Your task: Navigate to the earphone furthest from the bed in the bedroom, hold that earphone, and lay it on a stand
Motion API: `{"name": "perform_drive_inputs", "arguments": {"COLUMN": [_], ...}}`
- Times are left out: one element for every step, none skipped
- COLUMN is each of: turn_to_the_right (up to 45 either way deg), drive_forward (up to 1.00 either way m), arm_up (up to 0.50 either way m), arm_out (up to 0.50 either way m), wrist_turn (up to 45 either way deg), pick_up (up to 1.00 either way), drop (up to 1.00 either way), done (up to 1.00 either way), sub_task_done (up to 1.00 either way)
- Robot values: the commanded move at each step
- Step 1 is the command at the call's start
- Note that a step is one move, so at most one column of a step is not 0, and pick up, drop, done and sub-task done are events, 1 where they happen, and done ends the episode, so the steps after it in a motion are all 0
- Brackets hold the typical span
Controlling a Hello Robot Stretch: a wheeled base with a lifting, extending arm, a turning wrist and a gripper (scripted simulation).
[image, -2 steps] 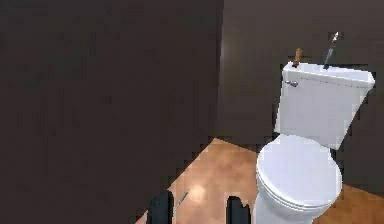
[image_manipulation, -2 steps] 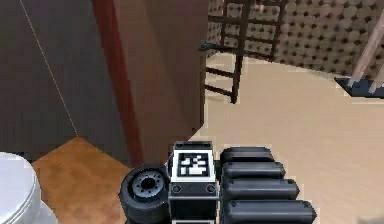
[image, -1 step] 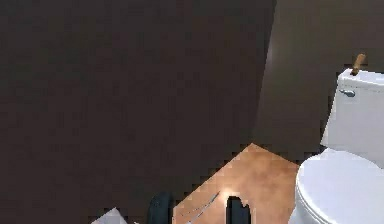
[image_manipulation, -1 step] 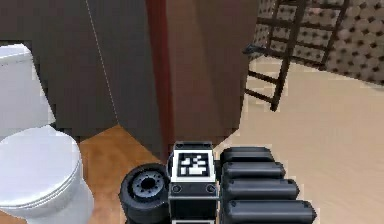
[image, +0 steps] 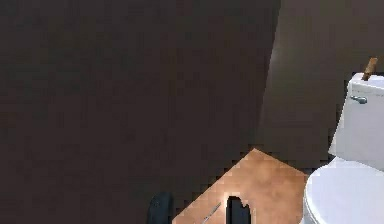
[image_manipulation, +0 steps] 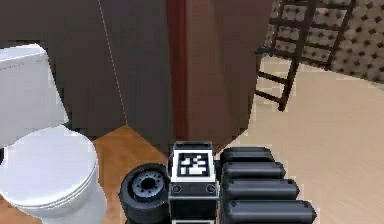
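Navigation is going on: the gripper (image_manipulation: 148, 192), whose jaw state and load I cannot tell, is sitting with a toilet (image_manipulation: 45, 150) to its left in the arm side view. The earphone is presumably lying close to the jaws, so the next move is calling for bringing them to it.

Dark wall (image_manipulation: 140, 60) stands close beyond our jaws, blocks reach outward. Toilet (image_manipulation: 45, 165) crowds arm side view's left of jaws. We see free pale floor (image_manipulation: 320, 130) rightward of jaws, up to wooden ladder rack (image_manipulation: 300, 40).
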Motion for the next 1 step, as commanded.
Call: {"name": "perform_drive_inputs", "arguments": {"turn_to_the_right": [-45.0], "drive_forward": [0.0], "arm_up": [0.0], "arm_out": [0.0], "wrist_turn": [0.0], "pick_up": [0.0], "drop": [0.0], "done": [0.0], "sub_task_done": [0.0]}}
